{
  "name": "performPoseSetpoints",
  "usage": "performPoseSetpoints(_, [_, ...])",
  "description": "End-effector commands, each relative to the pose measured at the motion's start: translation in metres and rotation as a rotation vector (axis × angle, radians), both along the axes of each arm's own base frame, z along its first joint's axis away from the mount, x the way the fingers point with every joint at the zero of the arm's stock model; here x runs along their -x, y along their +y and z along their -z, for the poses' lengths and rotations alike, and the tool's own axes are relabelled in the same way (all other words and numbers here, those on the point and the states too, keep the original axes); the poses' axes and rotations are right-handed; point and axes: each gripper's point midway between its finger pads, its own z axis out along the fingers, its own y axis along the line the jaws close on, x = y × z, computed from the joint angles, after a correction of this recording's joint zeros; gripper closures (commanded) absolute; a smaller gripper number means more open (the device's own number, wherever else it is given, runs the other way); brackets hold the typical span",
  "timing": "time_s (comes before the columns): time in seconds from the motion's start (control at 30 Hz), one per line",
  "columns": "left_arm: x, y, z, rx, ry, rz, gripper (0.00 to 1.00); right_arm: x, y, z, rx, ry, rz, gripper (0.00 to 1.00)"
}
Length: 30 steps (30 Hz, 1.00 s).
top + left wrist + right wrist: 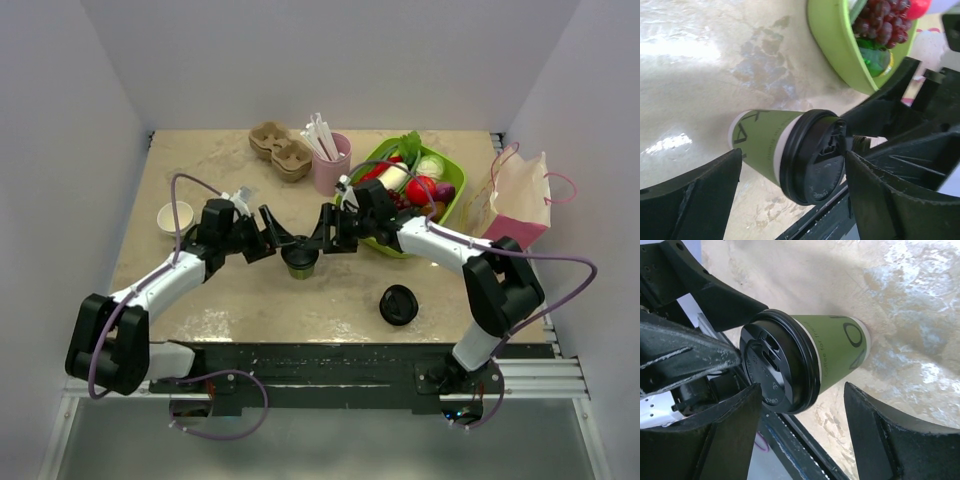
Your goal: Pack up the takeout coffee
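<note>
Left tool (275, 238) and right tool (322, 235), both released, flank the upright takeout coffee (299, 258), lid seated, probably ready for the pink bag (520, 205) to its right

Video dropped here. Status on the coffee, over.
Left gripper open, right gripper open. Olive-green paper cup with black plastic lid upright between both, ungripped. Loose round black plastic lid lies toward pink paper bag.

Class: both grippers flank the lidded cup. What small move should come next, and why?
Probably close the right gripper on the cup: its jaws stand open either side of it, and the pink bag is on that arm's side.
</note>
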Motion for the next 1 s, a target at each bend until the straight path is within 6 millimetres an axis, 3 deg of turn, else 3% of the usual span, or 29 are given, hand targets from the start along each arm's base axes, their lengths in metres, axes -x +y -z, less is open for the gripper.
performPoseSetpoints(0.0, [0.001, -0.017, -0.014, 0.111, -0.055, 0.079, 0.21, 0.003, 0.016, -0.007, -0.071, 0.019, -0.022, 0.31])
performPoseSetpoints(0.2, [0.012, -0.019, -0.004, 0.122, 0.005, 0.089, 0.3, 0.008, 0.019, -0.001, -0.05, 0.06, -0.035, 0.38])
performPoseSetpoints(0.33, [0.016, -0.017, 0.005, 0.11, 0.03, 0.073, 0.37, 0.01, 0.021, 0.001, -0.062, 0.074, -0.042, 0.54])
performPoseSetpoints(0.47, [0.019, -0.017, 0.015, 0.122, 0.056, 0.06, 0.53, 0.011, 0.024, 0.004, -0.079, 0.084, -0.05, 0.66])
performPoseSetpoints(0.67, [0.023, -0.013, 0.024, 0.103, 0.089, 0.041, 0.72, 0.012, 0.024, 0.01, -0.077, 0.101, -0.06, 0.69])
performPoseSetpoints(0.8, [0.026, -0.01, 0.033, 0.093, 0.11, 0.02, 0.76, 0.014, 0.026, 0.017, -0.101, 0.097, -0.085, 0.8])
performPoseSetpoints(0.97, [0.037, -0.005, 0.051, 0.088, 0.156, -0.007, 0.8, 0.012, 0.021, 0.037, -0.109, 0.085, -0.076, 0.85])
